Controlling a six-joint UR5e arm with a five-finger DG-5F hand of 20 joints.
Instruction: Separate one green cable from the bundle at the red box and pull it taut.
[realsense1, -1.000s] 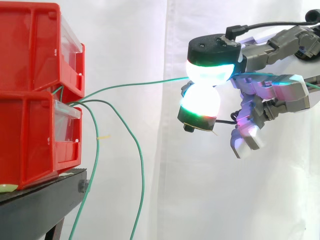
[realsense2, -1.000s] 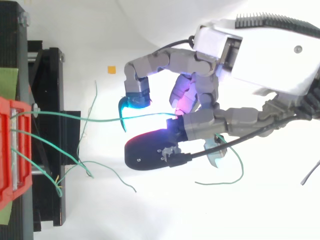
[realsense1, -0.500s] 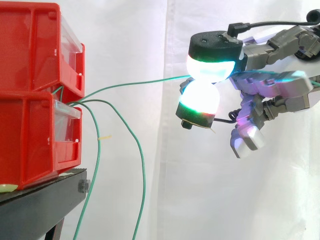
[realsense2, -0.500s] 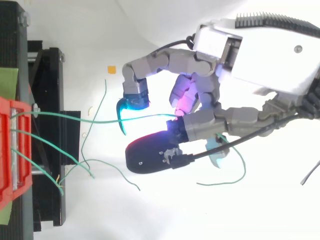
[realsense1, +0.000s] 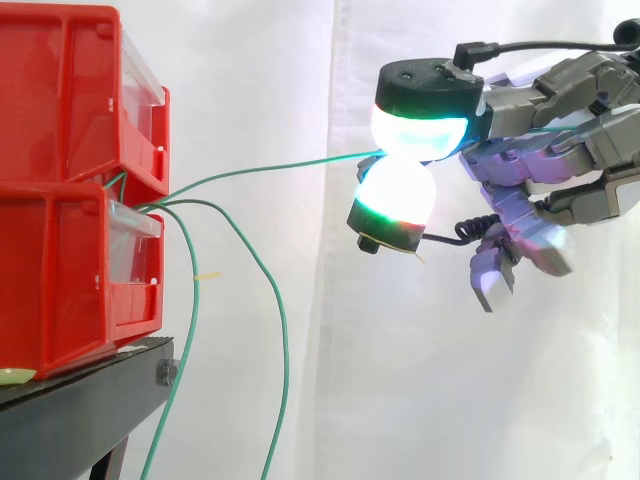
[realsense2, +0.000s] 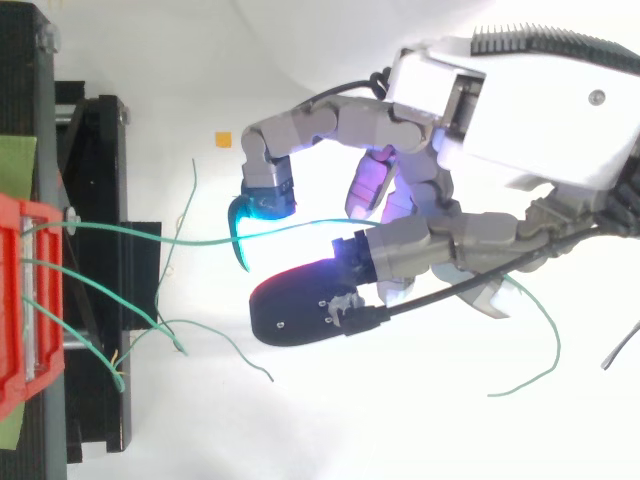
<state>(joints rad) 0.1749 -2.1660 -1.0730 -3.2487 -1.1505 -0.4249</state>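
Side view: my hand (realsense1: 540, 150) comes in from the right, clamped on one thin green cable (realsense1: 270, 167). It's a narrow pinch between an upper and a lower glowing pad (realsense1: 420, 130), white with green-cyan edges and stacked one over the other. My other fingers curl loosely down behind the pinch, tinted magenta, and touch nothing.

The cable leaves the front of the stacked red plastic bins (realsense1: 60, 280) at the seam between them. It rises in a shallow arc to the pinch, close to straight but not dead straight.

Top view adds:
- The cable runs almost level from the bin edge across to my pads.
- Its free tail (realsense2: 545, 340) exits behind my hand and curls off toward the lower right.
- My palm faces the bins, with the fingers reaching left.
- A small orange square (realsense2: 222, 139) lies on the white surface, apart from my hand.

Around it: the loose green cables (realsense1: 283, 330) bunch with mine at the bins, then droop below it past the black stand (realsense1: 90, 400). In the top view their ends splay near my lower pad, not touching it. A white curtain (realsense1: 300, 60) hangs behind.
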